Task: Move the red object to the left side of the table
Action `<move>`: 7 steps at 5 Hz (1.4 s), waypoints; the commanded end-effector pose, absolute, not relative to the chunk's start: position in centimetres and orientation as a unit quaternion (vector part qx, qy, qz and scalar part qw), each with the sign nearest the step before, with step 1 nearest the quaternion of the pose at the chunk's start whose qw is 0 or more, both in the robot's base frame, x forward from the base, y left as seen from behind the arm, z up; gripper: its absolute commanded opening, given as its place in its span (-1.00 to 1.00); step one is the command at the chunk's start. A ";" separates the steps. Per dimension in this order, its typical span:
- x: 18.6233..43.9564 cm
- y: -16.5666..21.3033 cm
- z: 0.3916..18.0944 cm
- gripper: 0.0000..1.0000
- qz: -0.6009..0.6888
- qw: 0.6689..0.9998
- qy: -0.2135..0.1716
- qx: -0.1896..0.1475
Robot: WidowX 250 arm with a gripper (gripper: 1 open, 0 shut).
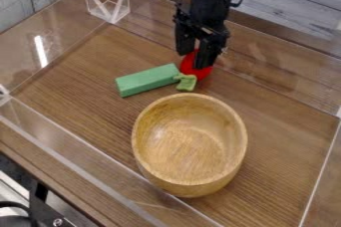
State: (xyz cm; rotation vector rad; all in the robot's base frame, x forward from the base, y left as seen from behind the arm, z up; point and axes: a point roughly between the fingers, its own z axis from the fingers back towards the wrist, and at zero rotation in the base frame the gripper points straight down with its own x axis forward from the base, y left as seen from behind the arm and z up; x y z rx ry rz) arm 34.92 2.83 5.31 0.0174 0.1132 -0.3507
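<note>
A black robot hand (196, 58) points straight down over the red object (202, 68), a small rounded strawberry-like toy, its two dark fingers straddling the top of the fruit in what looks like the start of a grasp. The fingers stand at a middling gap, close against the toy's sides; whether they have clamped it cannot be told from this view, and the toy sits on the bench (80, 82), not lifted. A vertical approach suits so small and round a thing, letting the fingers pinch it from either side without nudging its neighbours.

The toy lies just beyond the far rim of the wooden bowl (189, 142), with a little light-green piece (188, 84) at its base pointing toward the bowl. Touching or nearly touching that piece, a green rectangular block (147, 80) lies flat and slanted, up and to the left of the bowl. The task calls for the fruit to go to the bench's left side, so the carry would have to clear the block.

The bowl is pale turned wood, smooth and deep, with grain rings showing inside. The bench is brown wood-grain laminate, faintly glossy, fenced by clear acrylic walls (40, 47) that catch reflections. The toy looks like soft fabric; the block is matte with sharp edges.
</note>
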 end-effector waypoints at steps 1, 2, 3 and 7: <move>36.5 3.7 7.7 -1.00 -0.154 0.988 0.024 0.015; 37.0 4.1 9.6 -1.00 -0.156 0.987 0.013 0.015; 37.5 4.6 11.7 -1.00 -0.157 0.987 0.001 0.017; 35.3 10.7 16.5 -1.00 -0.070 0.997 -0.024 0.038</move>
